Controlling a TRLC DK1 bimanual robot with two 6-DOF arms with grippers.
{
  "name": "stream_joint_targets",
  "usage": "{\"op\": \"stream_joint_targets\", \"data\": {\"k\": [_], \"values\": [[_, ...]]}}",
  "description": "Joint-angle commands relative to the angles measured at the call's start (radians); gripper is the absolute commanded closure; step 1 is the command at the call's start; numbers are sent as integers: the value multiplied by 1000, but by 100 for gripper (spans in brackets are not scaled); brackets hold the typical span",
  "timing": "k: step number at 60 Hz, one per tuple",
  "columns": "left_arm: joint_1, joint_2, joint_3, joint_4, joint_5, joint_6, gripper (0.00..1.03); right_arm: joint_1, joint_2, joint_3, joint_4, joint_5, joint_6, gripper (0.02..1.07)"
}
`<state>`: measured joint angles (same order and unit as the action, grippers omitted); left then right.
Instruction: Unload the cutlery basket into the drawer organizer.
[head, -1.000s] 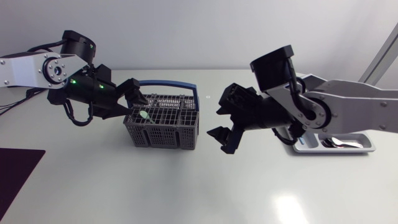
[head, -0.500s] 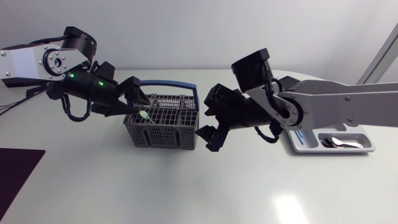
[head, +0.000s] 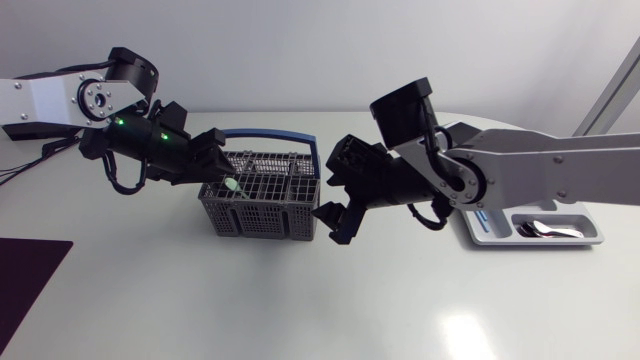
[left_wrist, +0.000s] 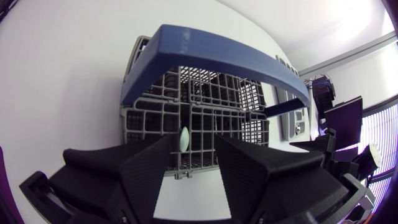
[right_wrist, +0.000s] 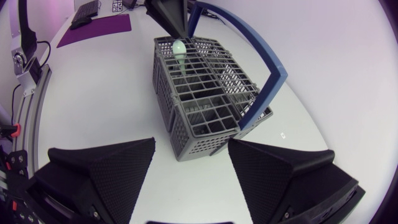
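The grey wire cutlery basket (head: 262, 200) with a blue handle (head: 290, 137) stands left of the table's middle. A mint-green utensil tip (head: 231, 186) sticks up from its left compartment. My left gripper (head: 224, 161) hovers just over that corner. In the left wrist view the green tip (left_wrist: 184, 138) lies in the gap between the fingers (left_wrist: 146, 177), which stand apart without gripping it. My right gripper (head: 330, 195) is wide open beside the basket's right end, empty; in its own view the basket (right_wrist: 205, 93) lies ahead of it. The drawer organizer (head: 590, 240) sits at the far right.
A dark purple mat (head: 25, 275) lies at the table's left front edge. The organizer holds metal cutlery (head: 540, 228) in one compartment. My right arm's links stretch from the right edge over the table to the basket.
My right arm has moved a little left, closer to the basket's right end. My left gripper's fingers have drawn closer together around the green tip.
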<state>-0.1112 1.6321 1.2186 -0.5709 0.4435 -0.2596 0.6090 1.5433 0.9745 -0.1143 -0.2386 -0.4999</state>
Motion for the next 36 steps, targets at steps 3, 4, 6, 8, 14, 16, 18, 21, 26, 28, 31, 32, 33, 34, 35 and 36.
{"op": "stream_joint_targets", "data": {"k": [3,4,6,8,14,16,18,21,26,28,31,32,33,34,35,36], "values": [[1,31,32,-7,-6,33,61,8,20,12,11,1,21,22],[1,32,30,-7,-8,33,61,8,20,12,11,1,21,22],[-1,34,30,-7,-8,34,61,8,21,13,11,1,21,22],[-1,35,29,-7,-8,36,61,8,21,13,11,1,21,22],[-5,43,25,-11,-8,40,61,8,24,15,11,1,21,22],[-7,43,24,-11,-8,42,61,8,26,15,11,1,20,22],[-7,46,25,-11,-8,43,61,8,26,15,11,1,20,22],[-8,48,25,-11,-8,43,61,8,26,15,11,1,20,22],[-13,54,25,-11,-8,45,67,8,28,15,11,1,20,22],[-15,55,25,-11,-8,46,70,8,28,13,11,1,20,22],[-16,57,27,-11,-8,48,70,8,29,12,11,1,18,22],[-16,57,27,-9,-8,48,70,8,29,12,11,1,18,22],[-16,58,29,-9,-8,48,70,8,29,12,11,2,18,22],[-16,58,30,-9,-8,48,70,8,29,12,11,2,18,22],[-16,58,30,-9,-8,48,70,9,29,12,11,2,18,22],[-18,60,29,-9,-8,48,70,9,29,12,11,2,18,22]]}}
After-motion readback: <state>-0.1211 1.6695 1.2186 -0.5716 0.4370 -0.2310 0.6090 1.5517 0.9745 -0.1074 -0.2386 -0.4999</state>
